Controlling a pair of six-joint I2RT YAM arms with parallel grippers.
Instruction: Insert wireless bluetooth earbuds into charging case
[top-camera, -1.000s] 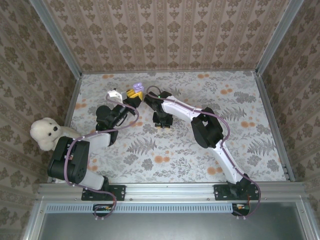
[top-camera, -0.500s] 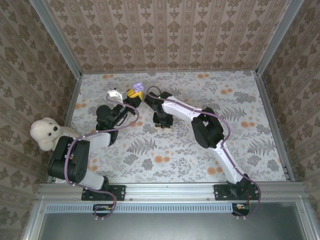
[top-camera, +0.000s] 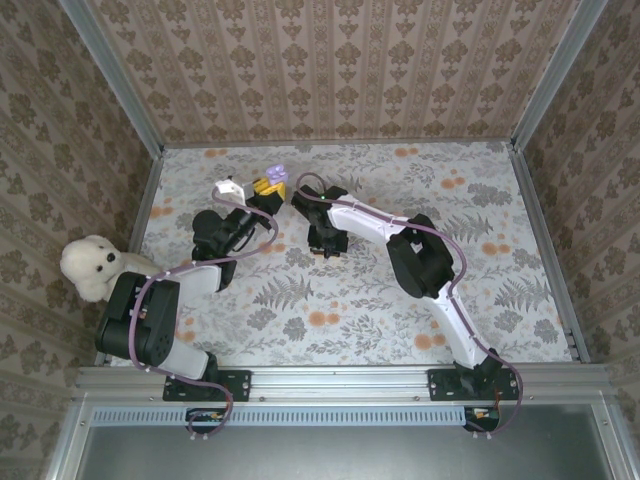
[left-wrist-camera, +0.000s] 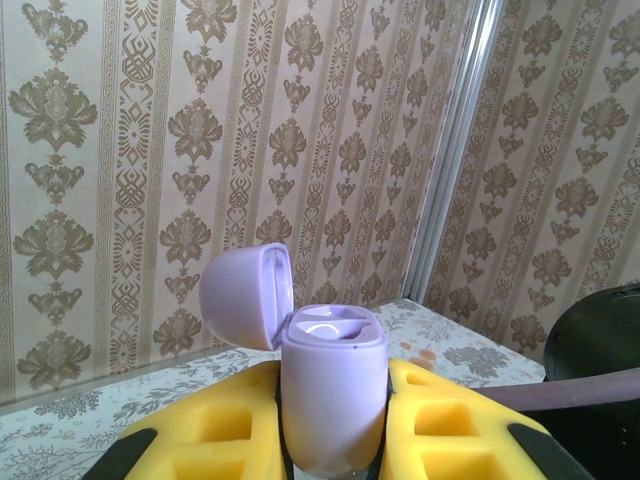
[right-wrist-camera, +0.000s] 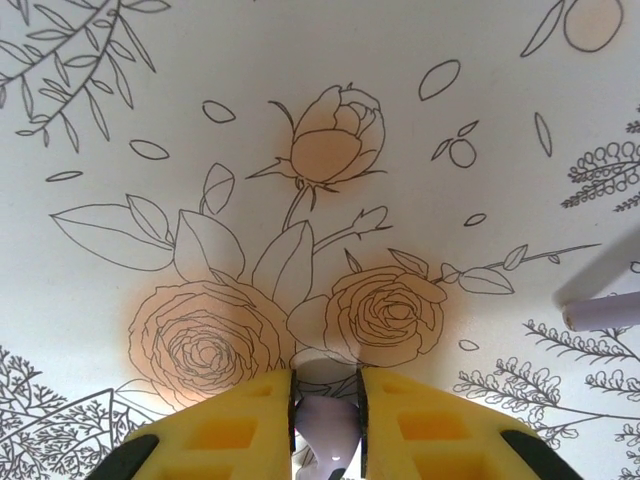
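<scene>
The left jaws are clamped on the case (left-wrist-camera: 333, 400), its yellow pads (left-wrist-camera: 450, 430) pressed against the two sides of the lavender body, which stands upright between them and rises above their tips. The lid (left-wrist-camera: 247, 297) is swung open and leans off to the left of these jaws, hollow side facing the case top. The well at the top shows a pale oval, and whether a bud sits in it I cannot tell. Beyond these jaws is patterned wall. From above, the case (top-camera: 278, 176) sits at the tip of the left arm, raised over the bench (top-camera: 480, 200), with the right arm's gripper just beside it. The right jaws stand narrow, pointing straight down, with an earbud (right-wrist-camera: 328, 420) caught between their yellow pads (right-wrist-camera: 430, 425); the small lavender-white piece fills the slot between them and pokes out past the tips. Directly ahead of these jaws lies the bench (right-wrist-camera: 300, 60), white with drawn roses and leaves, close beneath the bud. The right jaws hang near the left ones, a little to the side of the case. Well to the left of the left jaws, at the bench's edge, sits a white plush toy (top-camera: 90, 266).
</scene>
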